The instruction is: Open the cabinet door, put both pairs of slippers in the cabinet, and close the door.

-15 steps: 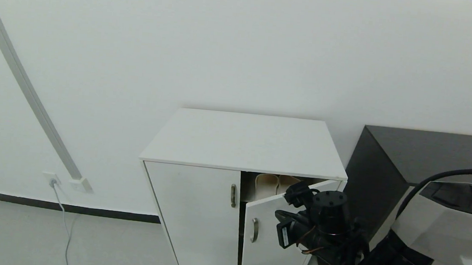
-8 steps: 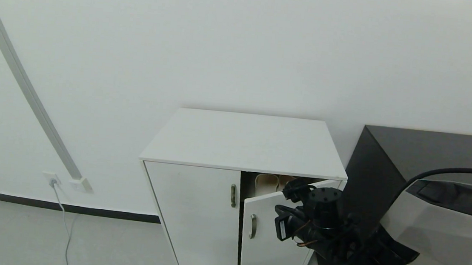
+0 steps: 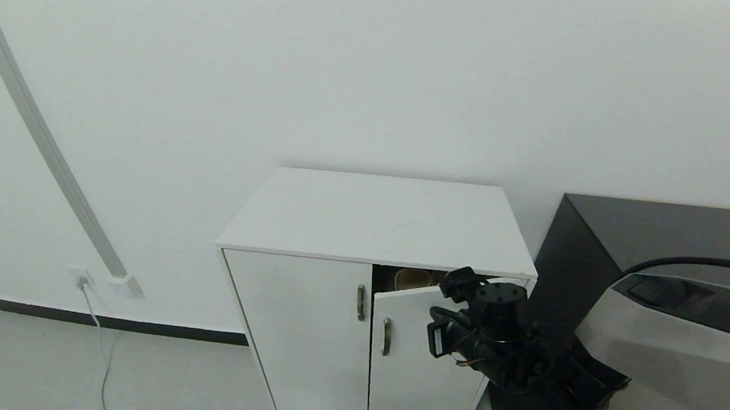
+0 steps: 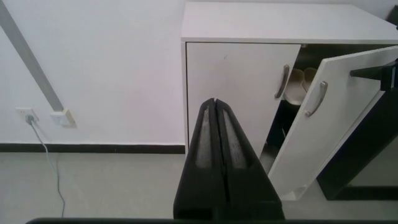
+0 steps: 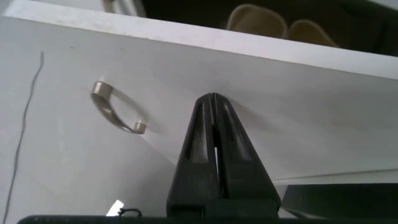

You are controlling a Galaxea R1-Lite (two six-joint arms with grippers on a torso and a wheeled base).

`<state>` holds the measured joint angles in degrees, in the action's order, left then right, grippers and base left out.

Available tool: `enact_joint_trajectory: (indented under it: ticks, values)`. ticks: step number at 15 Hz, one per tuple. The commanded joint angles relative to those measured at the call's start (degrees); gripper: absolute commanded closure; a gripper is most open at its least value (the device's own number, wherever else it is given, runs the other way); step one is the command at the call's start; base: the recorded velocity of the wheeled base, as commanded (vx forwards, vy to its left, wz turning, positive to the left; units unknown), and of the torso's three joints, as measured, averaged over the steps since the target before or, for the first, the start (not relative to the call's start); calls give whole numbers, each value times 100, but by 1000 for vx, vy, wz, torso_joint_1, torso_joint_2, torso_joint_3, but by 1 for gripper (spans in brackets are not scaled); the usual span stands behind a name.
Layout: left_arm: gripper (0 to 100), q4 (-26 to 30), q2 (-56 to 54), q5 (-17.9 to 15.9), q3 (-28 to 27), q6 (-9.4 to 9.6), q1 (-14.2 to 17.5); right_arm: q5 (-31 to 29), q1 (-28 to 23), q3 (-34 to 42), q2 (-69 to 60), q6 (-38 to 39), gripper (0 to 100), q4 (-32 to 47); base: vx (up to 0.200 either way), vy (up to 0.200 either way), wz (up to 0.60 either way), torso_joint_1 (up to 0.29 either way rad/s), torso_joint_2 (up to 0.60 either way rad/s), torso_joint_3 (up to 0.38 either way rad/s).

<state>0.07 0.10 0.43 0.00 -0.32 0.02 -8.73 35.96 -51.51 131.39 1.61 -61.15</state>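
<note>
White wall (image 3: 377,67) backs a white cabinet (image 3: 377,219) that stands on a pale floor (image 3: 27,360), with a black unit (image 3: 592,251) just beside it on the right. Its left door (image 3: 294,337) is shut. The right door (image 3: 416,374), tall and upright, is hinged on the right; its free edge stands slightly out toward the robot, leaving a narrow dark gap at the top and down the middle. The right gripper (image 5: 213,98) has its fingers pressed together, the tips at this door's outer face, beside the curved metal handle (image 5: 118,115). The left gripper (image 4: 214,102), fingers also closed and holding nothing, hangs well apart from the cabinet, pointing at the shut door. Beige slippers (image 5: 256,20) sit inside on an upper shelf, rounded ends facing the opening; the head view catches just one rounded end in the gap, while the left wrist view looks into the gap from the side. A wall socket (image 3: 80,276) with a cable sits low on the left.
</note>
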Motion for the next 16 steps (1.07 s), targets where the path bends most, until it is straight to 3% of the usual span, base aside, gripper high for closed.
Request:
enact_joint_trajectory:
  ticks: [1,10,16]
  values:
    - [100,1,-1,1,0,-3,6,-15,-63,-149,194,-3,100,-2,0,0,0,0,0,0]
    - [100,1,-1,-8,0,5,6,-15,-406,-817,625,-3,100,86,0,0,0,0,0,0]
    - [100,1,-1,-8,0,5,6,-15,-441,-870,625,-12,100,121,0,0,0,0,0,0]
